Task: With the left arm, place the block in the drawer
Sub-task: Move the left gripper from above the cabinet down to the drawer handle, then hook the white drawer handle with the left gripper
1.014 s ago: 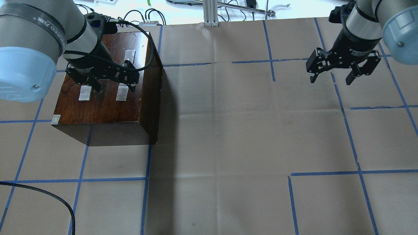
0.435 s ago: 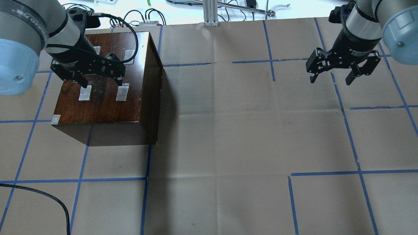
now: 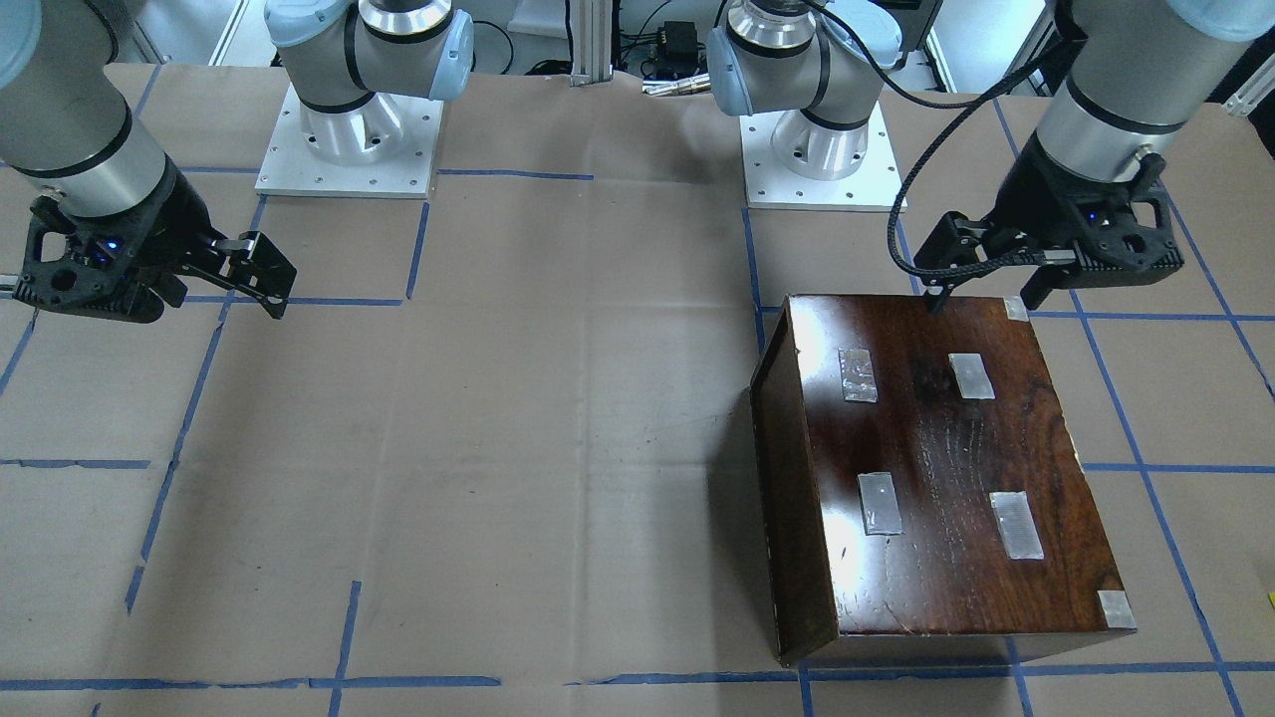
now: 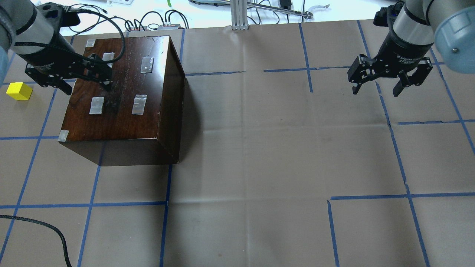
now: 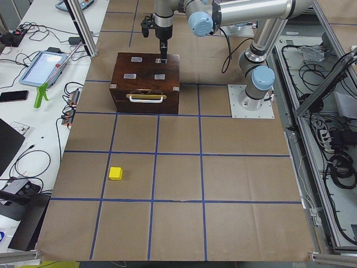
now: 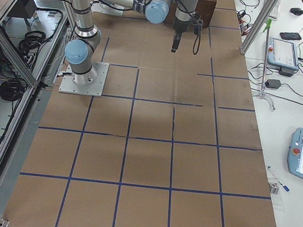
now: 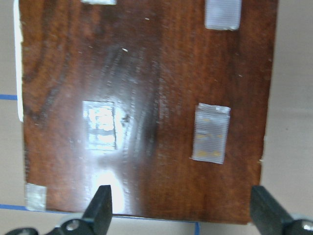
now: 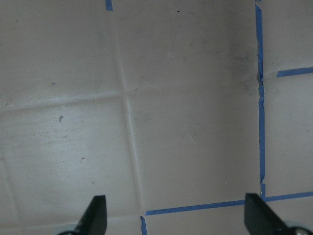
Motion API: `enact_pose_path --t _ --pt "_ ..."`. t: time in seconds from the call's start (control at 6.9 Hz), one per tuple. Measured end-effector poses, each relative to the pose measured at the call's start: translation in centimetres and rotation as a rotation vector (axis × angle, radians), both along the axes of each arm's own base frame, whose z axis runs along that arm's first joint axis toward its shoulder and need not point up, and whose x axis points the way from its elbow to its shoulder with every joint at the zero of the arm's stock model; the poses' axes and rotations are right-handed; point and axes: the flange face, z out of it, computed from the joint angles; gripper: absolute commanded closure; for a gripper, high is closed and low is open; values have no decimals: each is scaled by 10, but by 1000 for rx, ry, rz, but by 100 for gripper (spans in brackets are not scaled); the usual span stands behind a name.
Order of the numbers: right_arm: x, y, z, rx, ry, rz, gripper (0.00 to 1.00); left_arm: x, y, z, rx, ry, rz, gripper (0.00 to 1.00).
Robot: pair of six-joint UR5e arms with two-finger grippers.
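Observation:
The yellow block [image 4: 19,91] lies on the table paper, left of the cabinet; it also shows in the exterior left view [image 5: 116,173]. The drawer is shut in the dark cabinet [image 4: 118,111], and only its front panel [image 5: 146,104] shows. My left gripper [image 4: 88,88] is open and empty. It hovers over the cabinet top near its far left edge, right of the block and apart from it. The left wrist view shows its fingers spread over the taped top [image 7: 146,98]. My right gripper [image 4: 375,91] is open and empty over the far right of the table.
The cabinet [image 3: 936,478] has tape patches on top and stands on the table's left side. A loose black cable [image 4: 55,230] lies at the front left. An aluminium post [image 4: 239,15] and wires stand at the far edge. Blue tape lines grid the paper.
My left gripper has moved left and farther back, from over the cabinet's middle to its far left edge, still open. The yellow block has come into view. The right arm has not moved.

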Motion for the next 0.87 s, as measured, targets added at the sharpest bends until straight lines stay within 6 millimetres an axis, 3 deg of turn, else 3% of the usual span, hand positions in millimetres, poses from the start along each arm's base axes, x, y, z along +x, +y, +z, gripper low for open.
enact_pose_path --t 0.43,0.87 --pt "0 0 0 0 0 1 0 88 -11 -15 -17 46 27 1" --pt "0 0 0 0 0 0 0 162 -15 -39 -49 147 34 1"
